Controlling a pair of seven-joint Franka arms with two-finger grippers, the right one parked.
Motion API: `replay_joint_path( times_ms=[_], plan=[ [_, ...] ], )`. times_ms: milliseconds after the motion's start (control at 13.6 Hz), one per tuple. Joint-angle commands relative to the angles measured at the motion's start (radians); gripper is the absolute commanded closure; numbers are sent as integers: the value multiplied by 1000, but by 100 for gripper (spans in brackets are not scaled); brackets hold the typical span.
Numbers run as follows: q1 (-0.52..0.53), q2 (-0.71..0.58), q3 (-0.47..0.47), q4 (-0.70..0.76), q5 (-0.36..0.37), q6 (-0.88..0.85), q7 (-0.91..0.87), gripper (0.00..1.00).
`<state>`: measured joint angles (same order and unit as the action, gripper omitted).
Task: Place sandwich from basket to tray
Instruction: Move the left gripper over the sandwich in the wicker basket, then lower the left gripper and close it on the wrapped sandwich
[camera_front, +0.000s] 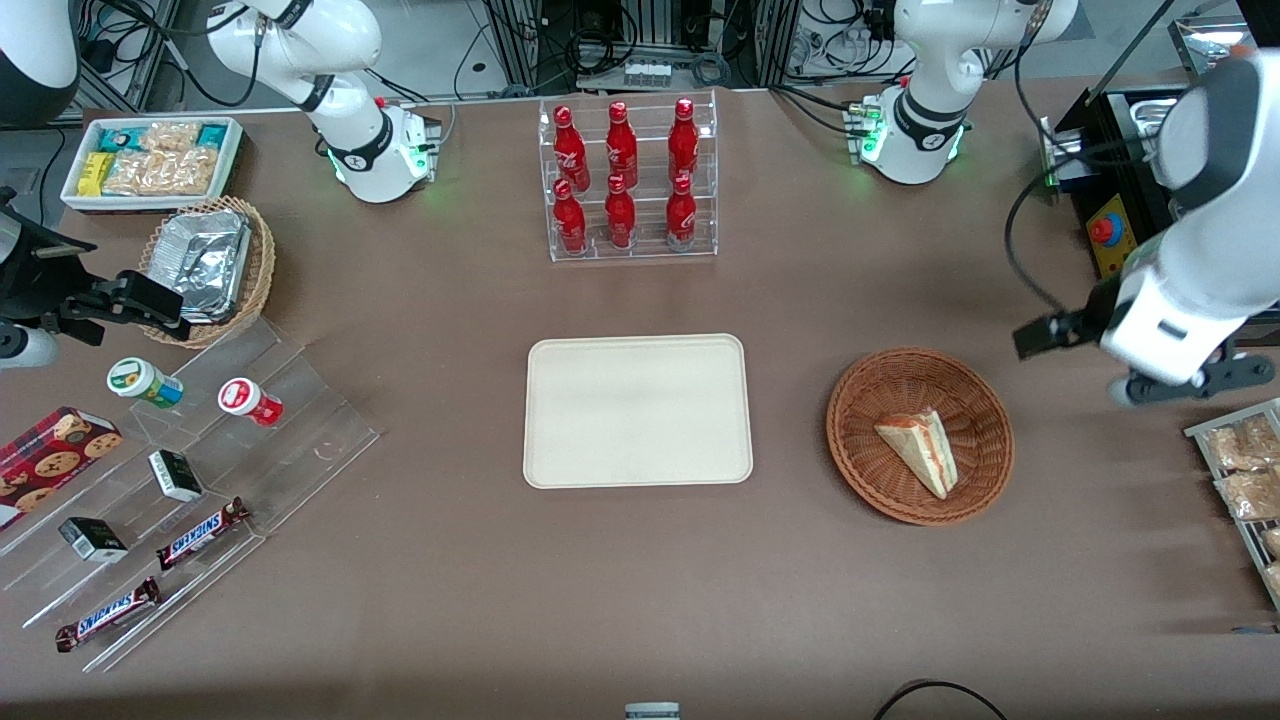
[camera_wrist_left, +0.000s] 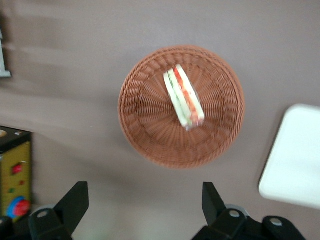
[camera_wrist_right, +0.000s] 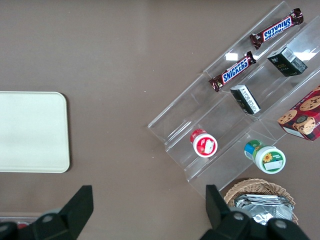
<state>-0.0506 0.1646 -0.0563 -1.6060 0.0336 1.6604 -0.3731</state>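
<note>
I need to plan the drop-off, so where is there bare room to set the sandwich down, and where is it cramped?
The tray is bare all over. Bare table separates it from the basket holding the sandwich, and also from the bottle rack. Snack steps crowd the parked arm's end. The open gripper hangs above the table beside the basket.

Six red bottles (camera_front: 625, 180) stand in a clear tiered rack at the frame's upper middle. At upper left sits a white snack bin (camera_front: 152, 160), and just below it a tan wicker basket (camera_front: 205, 265) holding foil containers. At lower left, a clear stepped display (camera_front: 310, 420) carries Snickers bars (camera_front: 200, 533) and a cookie box (camera_front: 50, 460).
</note>
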Motion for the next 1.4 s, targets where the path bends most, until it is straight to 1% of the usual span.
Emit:
replay_joint_path(
  times_ms=[0,147,368,516,663,811,1105,1326],
  plan=[
    [0,-5,-8,-154,16,181,-224,0],
    [0,-7,-10,-259,14,318,-323,0],
    [0,0,-10,-403,9,523,-409,0],
    [0,27,-10,-471,0,658,-455,0],
    [-5,62,-13,-505,-6,766,-472,0],
    [-31,92,-16,-500,-7,806,-495,0],
    [-48,98,-23,-485,-11,806,-497,0],
    [-57,151,-25,-476,2,823,-491,0]
  ],
)
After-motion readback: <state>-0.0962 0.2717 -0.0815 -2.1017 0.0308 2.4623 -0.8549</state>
